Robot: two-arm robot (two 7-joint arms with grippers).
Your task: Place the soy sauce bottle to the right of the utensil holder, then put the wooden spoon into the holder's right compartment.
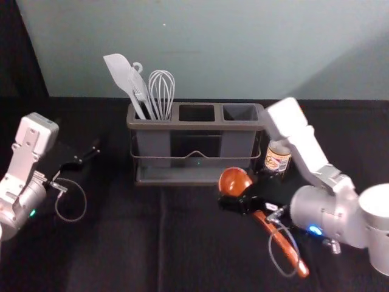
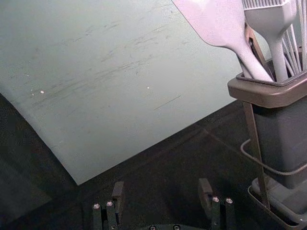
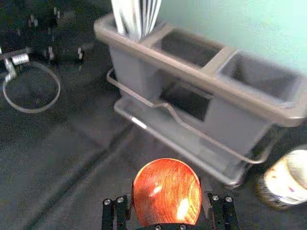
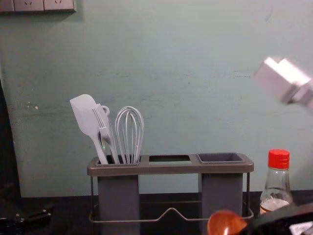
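Head view: blk cloth, wall; L pincer agape left, R pincer clamping spoon nr holder.

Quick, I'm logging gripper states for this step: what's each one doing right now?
Left gripper: open, nothing between its fingers.
Right gripper: closed on the wooden spoon, at the bowl end.

Head view: bottle, three o'clock, top hidden behind right arm. Chest view: spoon, five o'clock, cut off.
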